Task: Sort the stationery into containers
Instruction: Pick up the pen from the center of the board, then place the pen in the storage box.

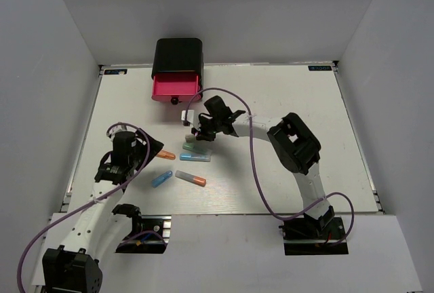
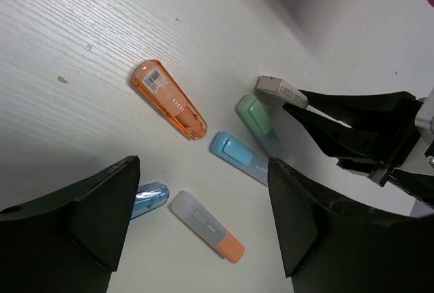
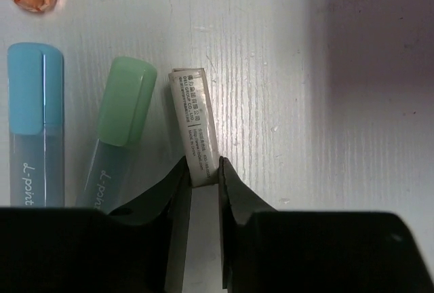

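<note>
A white bench (image 1: 285, 103) between pale walls carries the black cabinet (image 1: 178, 54) at upper centre-left of the overhead view, with one pink drawer (image 1: 176, 87) pulled out. The right arm (image 1: 295, 145) reaches leftward mid-frame, right jaws clamped on one end of the whitish block (image 3: 194, 127) just below the drawer, while the left arm (image 1: 122, 161) hangs at lower left, left jaws spread wide. Between them lie the orange piece (image 2: 168, 98), the green piece (image 2: 256, 120) beside the block, the blue piece (image 2: 235, 155), the grey orange-tipped piece (image 2: 207, 226) and a second blue piece (image 2: 152, 197).

Desk (image 1: 325, 103), white. Black cabinet (image 1: 178, 54) at far edge. Centre-left cluster: orange piece (image 1: 166, 155), green piece (image 1: 193, 148), blue piece (image 1: 194, 158), second blue piece (image 1: 161, 179), grey-orange piece (image 1: 190, 179).
</note>
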